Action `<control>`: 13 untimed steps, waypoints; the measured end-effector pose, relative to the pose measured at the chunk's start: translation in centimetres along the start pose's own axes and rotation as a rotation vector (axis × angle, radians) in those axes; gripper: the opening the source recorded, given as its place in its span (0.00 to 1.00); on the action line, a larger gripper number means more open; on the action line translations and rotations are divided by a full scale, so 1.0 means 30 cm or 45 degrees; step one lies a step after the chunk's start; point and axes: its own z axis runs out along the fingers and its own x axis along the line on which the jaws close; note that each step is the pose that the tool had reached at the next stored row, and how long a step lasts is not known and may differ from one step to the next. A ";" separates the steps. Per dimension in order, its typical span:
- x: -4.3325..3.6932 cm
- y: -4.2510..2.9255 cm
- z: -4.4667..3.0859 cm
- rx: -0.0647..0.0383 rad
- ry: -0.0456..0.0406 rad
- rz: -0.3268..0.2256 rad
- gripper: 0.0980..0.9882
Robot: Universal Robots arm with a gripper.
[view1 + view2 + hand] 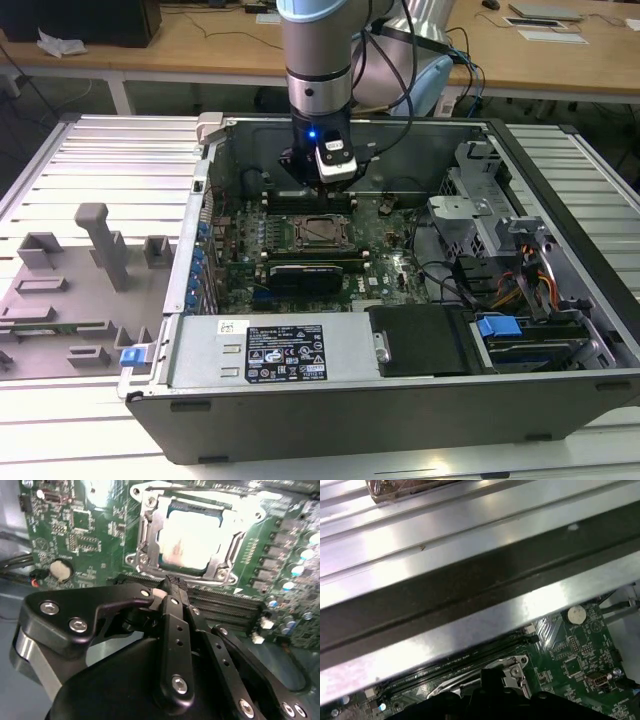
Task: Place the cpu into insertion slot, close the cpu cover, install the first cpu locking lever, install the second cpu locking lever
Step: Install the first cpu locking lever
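Cpu seated under cpu cover | pincer closed, empty | ribbed metal table, wooden desks behind

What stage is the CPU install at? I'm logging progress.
Done: the cpu sits in place under the closed cpu cover. In hand: the gripper hovers over the memory slots beside it. Left: whether either lever step is finished, I cannot tell.

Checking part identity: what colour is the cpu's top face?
Silver-grey metal, glaring pale under the light; the cpu shows best in the second wrist view.
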 end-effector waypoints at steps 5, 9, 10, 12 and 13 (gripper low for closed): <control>-0.002 -0.010 0.000 0.012 0.011 -0.033 0.01; -0.003 -0.019 0.000 0.010 0.013 -0.059 0.01; -0.004 -0.020 0.000 0.010 0.014 -0.065 0.01; -0.005 -0.026 0.001 0.013 0.022 -0.080 0.01; -0.007 -0.030 0.001 0.015 0.027 -0.085 0.01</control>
